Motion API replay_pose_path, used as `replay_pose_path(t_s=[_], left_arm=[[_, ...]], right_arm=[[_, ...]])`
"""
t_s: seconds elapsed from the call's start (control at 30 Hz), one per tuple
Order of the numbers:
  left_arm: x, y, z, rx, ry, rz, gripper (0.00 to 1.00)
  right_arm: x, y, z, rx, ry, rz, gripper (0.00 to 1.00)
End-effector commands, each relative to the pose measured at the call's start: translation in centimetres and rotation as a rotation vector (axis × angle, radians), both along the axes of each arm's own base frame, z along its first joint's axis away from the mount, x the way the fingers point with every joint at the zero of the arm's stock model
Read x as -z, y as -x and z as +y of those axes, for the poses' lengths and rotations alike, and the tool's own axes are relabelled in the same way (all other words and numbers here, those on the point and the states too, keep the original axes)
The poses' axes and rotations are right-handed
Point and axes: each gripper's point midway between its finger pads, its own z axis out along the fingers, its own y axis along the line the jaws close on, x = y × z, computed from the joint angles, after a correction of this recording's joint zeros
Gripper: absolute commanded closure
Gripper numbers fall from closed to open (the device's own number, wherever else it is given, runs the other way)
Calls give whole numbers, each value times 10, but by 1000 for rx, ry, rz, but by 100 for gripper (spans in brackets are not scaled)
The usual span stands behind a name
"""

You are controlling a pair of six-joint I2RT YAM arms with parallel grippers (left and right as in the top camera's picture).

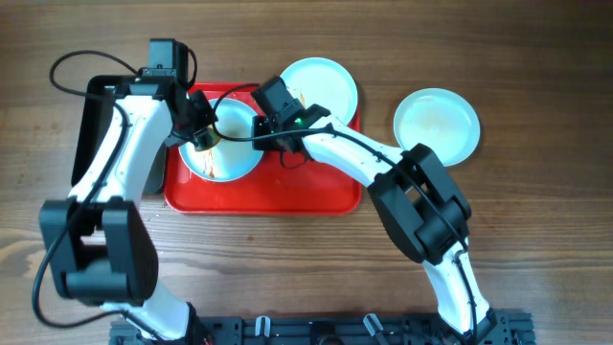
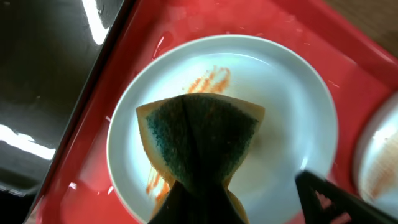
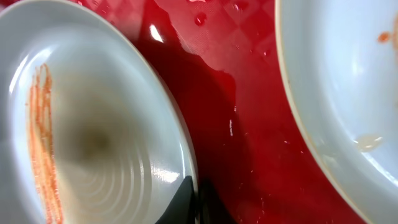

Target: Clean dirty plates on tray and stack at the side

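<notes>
Looking from above, we lose much of the streaked plate (image 1: 230, 161) under the two arms. It lies at the left end of the red tray (image 1: 287, 199). A second plate (image 1: 321, 81) sits at the tray's far right corner, reaching past the edge, and a third plate (image 1: 437, 125) lies apart on the table (image 1: 536, 230). A black tray (image 1: 88, 144) is half covered by the left arm. The left pincer (image 1: 199, 132) is clamped on a green-and-yellow sponge (image 2: 199, 140) over the streaked plate. Only its own camera shows the sponge plainly, and we cannot tell whether it touches. The right pincer (image 3: 191, 202), cut off at the bottom of its view, is closed on that plate's rim. Its camera shows faint smears on the second plate.
</notes>
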Motion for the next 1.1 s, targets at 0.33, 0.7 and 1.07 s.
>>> replay_pose_path(t_s=[0.33, 0.7, 1.07], left_arm=[[51, -42, -3, 266, -103, -35, 96], [115, 34, -24, 415, 73, 328, 96], [99, 69, -70, 660, 376, 368, 96]], right_arm=[[30, 5, -3, -36, -99, 161, 96], [30, 5, -3, -54, -94, 151, 96], [30, 6, -2, -58, -99, 155, 95]])
